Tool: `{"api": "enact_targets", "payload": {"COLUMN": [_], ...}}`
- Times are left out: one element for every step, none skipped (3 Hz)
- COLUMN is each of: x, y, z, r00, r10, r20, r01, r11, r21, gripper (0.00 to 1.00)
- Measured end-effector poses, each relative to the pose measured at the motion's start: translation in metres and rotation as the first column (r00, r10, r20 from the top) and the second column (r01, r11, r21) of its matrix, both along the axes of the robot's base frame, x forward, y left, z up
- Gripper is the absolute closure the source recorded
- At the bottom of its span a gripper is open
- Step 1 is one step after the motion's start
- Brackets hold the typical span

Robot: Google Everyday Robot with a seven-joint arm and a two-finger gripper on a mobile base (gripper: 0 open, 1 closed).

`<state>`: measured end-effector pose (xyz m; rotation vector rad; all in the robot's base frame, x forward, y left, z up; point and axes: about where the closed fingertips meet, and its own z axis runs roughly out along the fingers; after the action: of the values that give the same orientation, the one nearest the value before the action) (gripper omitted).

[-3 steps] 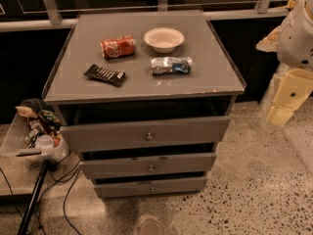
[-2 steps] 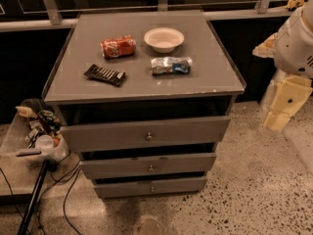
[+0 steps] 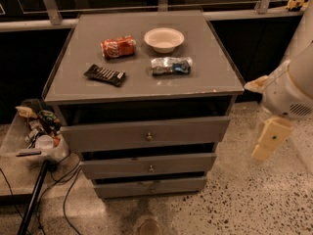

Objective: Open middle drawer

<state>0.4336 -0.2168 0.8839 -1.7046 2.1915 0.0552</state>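
The grey cabinet (image 3: 146, 77) has three stacked drawers. The middle drawer (image 3: 107, 166) has a medium-height grey front with a small round metal knob (image 3: 150, 169) at its centre. Its front sits about in line with the other drawers, with a dark gap above it. The taller top drawer (image 3: 98, 135) is above it and the slimmest drawer (image 3: 122, 187) is below. My gripper (image 3: 268, 142) hangs from the white arm (image 3: 293, 89) to the right of the cabinet, a little higher than its top. It is clear of the drawer fronts and holds nothing I can see.
On the cabinet top lie a red can on its side (image 3: 118, 46), a white bowl (image 3: 164, 38), a dark snack bar (image 3: 104, 74) and a blue-silver packet (image 3: 171, 65). A bin of clutter (image 3: 36, 131), a dark pole (image 3: 34, 199) and cables stand at the left. The floor is speckled.
The arm and gripper have moved down and a little left, closer to the cabinet's right side. The drawers and the items on top have not moved.
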Motion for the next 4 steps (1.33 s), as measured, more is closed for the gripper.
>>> {"api": "enact_targets", "payload": {"x": [-0.006,-0.016,-0.016,-0.018], "y": [0.003,0.029,0.029,0.048], "z": [-0.045,-0.091,-0.091,-0.112], "r00": [0.9988,0.9999,0.9999,0.9991], "r10": [-0.042,-0.016,-0.015,0.012], "r20": [0.024,-0.002,-0.002,-0.041], "r01": [0.04,0.016,0.016,-0.01], "r11": [0.997,0.998,0.998,0.999], "r21": [0.066,0.061,0.061,0.053], "gripper": [0.0,0.0,0.0,0.0]}}
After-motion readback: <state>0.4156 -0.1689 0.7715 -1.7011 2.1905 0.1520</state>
